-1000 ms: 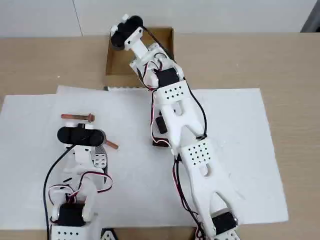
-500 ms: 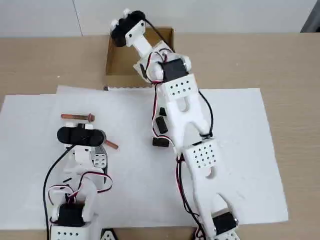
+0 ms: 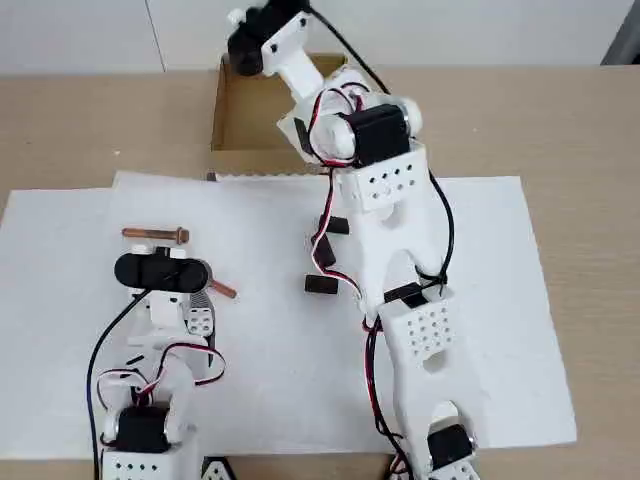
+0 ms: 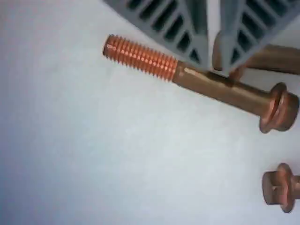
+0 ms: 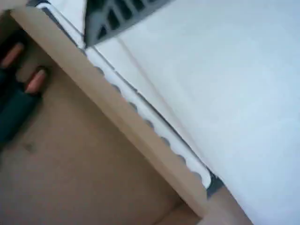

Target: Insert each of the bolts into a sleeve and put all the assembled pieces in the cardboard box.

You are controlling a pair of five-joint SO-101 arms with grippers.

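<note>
Sticking out to the right of the left gripper [image 3: 200, 290], a bolt [image 3: 222, 289] lies on the white paper [image 3: 250, 360] in the lower left of the high view. In the left wrist view the grey fingers [image 4: 187, 28] stand close together, holding nothing, with this bolt's end behind them. Just beneath the fingertips a long bolt [image 4: 197, 77] lies flat on the paper, threads bare, flanged head away from them. Another bolt head [image 4: 281, 187] sits near it at the frame's edge. A loose bolt [image 3: 155, 234] rests on the paper just above the left gripper in the high view, apart from it.

Three black sleeves [image 3: 322, 283] lie near the middle of the sheet, close against the right arm [image 3: 400, 210]. That arm runs from the lower right up across the paper and covers part of the upper sleeve.

The cardboard box [image 3: 216, 110] sits on the table [image 3: 560, 120] at upper centre, touching the paper's far edge. The right arm overlaps its right side, and the right gripper [image 3: 258, 45] hangs over its far rim; whether it grasps anything cannot be told. In the right wrist view, sleeved bolts [image 5: 16, 108] lie inside the box.
</note>
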